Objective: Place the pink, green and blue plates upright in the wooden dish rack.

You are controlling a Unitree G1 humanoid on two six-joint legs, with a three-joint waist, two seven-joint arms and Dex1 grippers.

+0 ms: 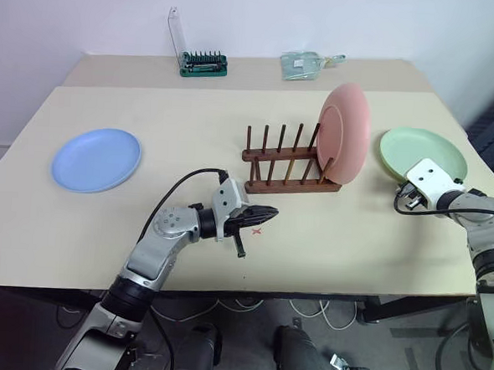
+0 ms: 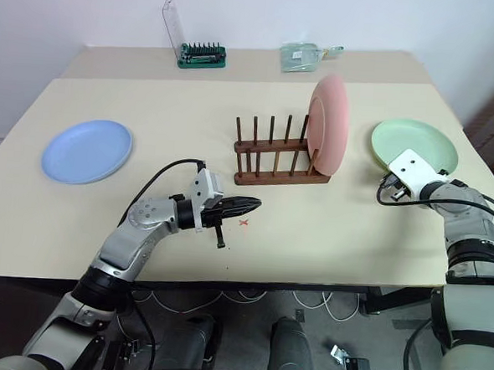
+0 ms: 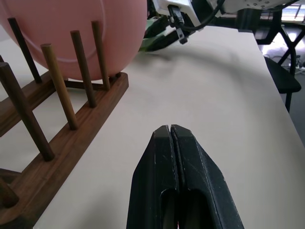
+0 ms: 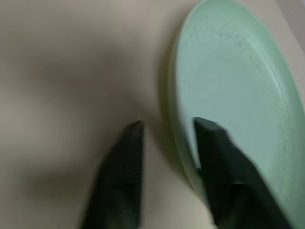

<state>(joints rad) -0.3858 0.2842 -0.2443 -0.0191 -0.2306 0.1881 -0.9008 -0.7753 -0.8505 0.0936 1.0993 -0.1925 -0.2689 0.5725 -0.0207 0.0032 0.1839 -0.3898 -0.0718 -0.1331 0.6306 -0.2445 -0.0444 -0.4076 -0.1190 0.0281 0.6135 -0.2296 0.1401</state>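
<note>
- Left eye view gives us the pink plate (image 1: 344, 133), salmon and matte, standing upright on edge at the right end of the wooden dish rack (image 1: 288, 164), right of centre in the frame on the tabletop (image 1: 235, 100).
- We see the green plate (image 1: 423, 155), pale mint, lying flat at the right edge of the frame, and the blue plate (image 1: 96, 159), light sky blue, flat at centre left, well apart from the rack.
- Our left gripper (image 1: 268, 211) sits below the rack, its arm reaching in from the lower left and pointing level toward the right; the fingers are pressed together on nothing.
- Our right gripper (image 4: 164, 143) is at the green plate's near rim, one finger over the plate, the other outside the rim, a narrow gap between them; we cannot tell whether they pinch the rim.
</note>
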